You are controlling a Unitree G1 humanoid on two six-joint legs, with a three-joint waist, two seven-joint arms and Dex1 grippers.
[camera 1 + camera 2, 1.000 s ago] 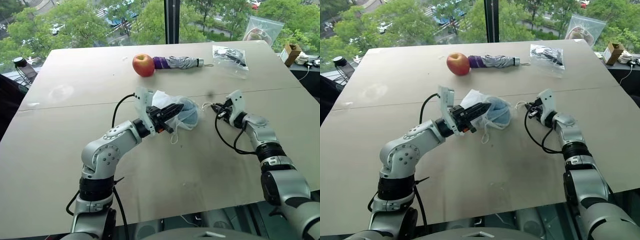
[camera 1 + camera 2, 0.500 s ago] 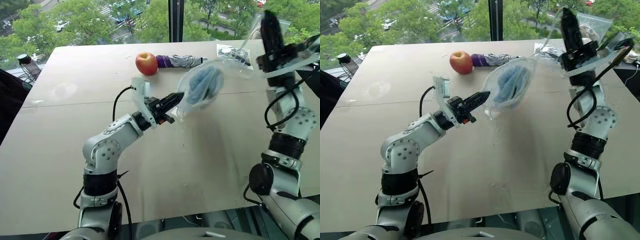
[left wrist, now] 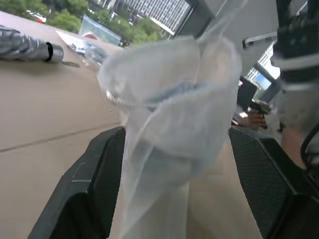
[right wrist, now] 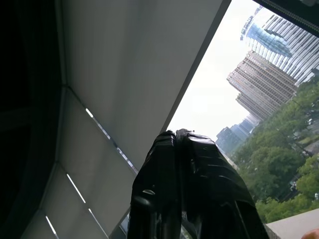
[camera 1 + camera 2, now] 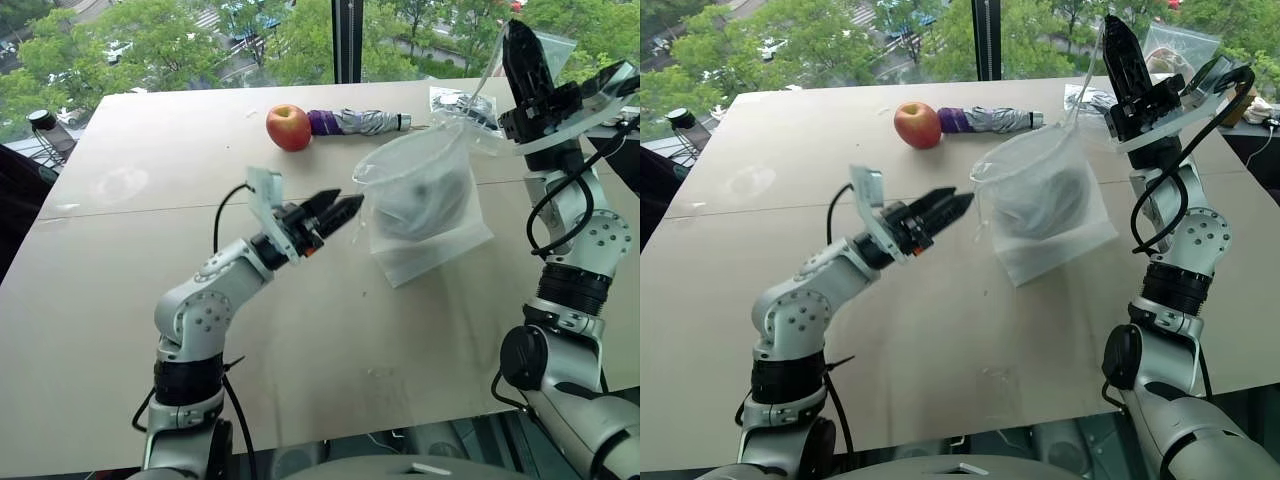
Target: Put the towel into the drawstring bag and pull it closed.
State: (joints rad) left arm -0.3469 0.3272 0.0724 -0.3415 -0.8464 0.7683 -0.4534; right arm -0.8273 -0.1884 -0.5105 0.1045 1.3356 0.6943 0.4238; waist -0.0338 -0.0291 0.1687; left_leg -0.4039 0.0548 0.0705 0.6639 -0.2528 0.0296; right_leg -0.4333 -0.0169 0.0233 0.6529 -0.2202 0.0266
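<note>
Left wrist view: drawstring bag [image 3: 169,129] between parted left jaws; right jaws pinched together overhead.

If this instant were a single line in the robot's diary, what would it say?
left gripper: open, beside bag | right gripper: shut, raised, pulling cord | drawstring bag: hanging, bottom on table | towel: inside bag

L arm [image 5: 215,290] low, fingers [image 5: 338,208] apart, R arm [image 5: 575,230] raised, fingers [image 5: 521,50] pinched

Thin white semi-sheer drawstring bag [image 5: 420,205], just beyond the black-fingered left gripper [image 5: 338,211], shows the towel's [image 5: 425,200] dim blue-grey (muted through fabric); round red-yellow apple [image 5: 288,128]; purple-and-grey folding umbrella [image 5: 355,122]; tan table [image 5: 150,170].
</note>
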